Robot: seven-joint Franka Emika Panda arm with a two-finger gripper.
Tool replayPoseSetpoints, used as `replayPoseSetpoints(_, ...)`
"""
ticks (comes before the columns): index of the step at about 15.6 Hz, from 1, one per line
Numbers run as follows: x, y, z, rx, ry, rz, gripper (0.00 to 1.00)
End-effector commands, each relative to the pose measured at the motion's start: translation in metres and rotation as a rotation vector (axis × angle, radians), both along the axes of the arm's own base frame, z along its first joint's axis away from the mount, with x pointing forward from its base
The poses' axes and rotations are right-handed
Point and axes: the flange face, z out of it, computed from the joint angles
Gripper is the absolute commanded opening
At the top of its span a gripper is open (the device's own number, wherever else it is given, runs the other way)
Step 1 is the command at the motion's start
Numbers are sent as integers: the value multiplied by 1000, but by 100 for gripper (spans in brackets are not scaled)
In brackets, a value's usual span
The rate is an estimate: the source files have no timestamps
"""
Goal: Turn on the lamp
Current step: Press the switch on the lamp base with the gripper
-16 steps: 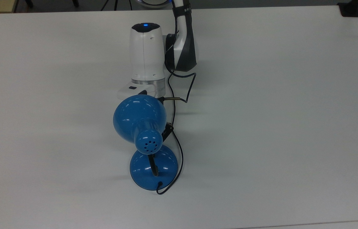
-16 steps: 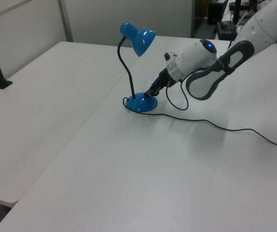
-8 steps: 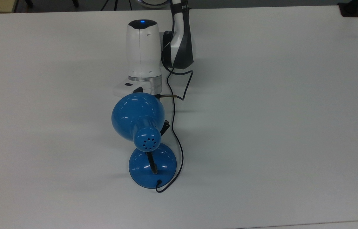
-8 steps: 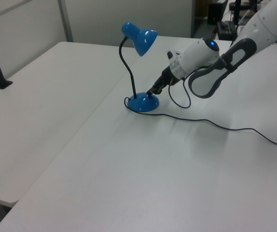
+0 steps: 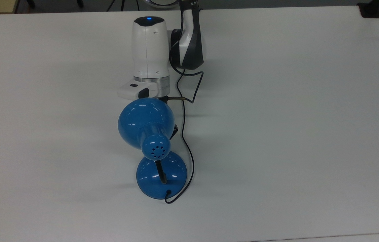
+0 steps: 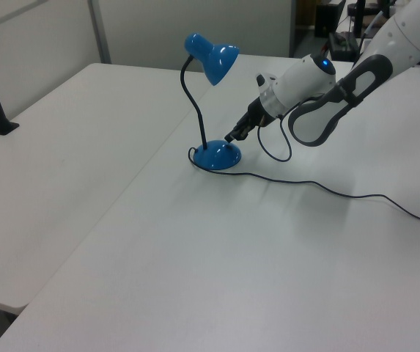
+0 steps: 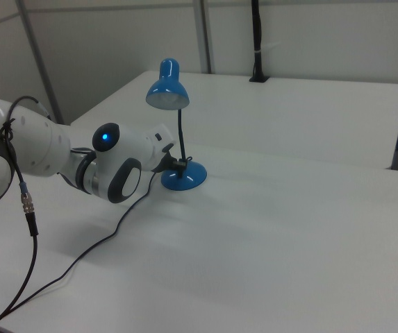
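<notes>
Gripper poised just above the near rim of the lamp base; its fingers are together.

In the top view the arm reaches down the frame, and the blue shade hides the gripper; the lamp stands straight ahead of the wrist on the white table, its thin black cord trailing along the top view's right of it. In the left view the dark gripper tip sits just over the base on the left view's right, shade above and beyond it. In the right view the gripper meets the base of the lamp from the right view's left.
</notes>
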Motion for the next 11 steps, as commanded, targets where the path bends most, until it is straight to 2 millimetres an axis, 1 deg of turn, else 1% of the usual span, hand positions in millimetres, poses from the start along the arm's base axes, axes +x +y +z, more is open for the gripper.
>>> replayPoseSetpoints(1,-11,4,1,12,19,-10,0)
replayPoseSetpoints(4,-8,4,-2,17,19,-15,0)
replayPoseSetpoints(7,-3,4,7,53,0,-48,0)
replayPoseSetpoints(9,-3,5,6,53,2,-47,0)
replayPoseSetpoints(10,-4,6,1,52,9,-46,0)
replayPoseSetpoints(11,-4,7,0,52,11,-44,0)
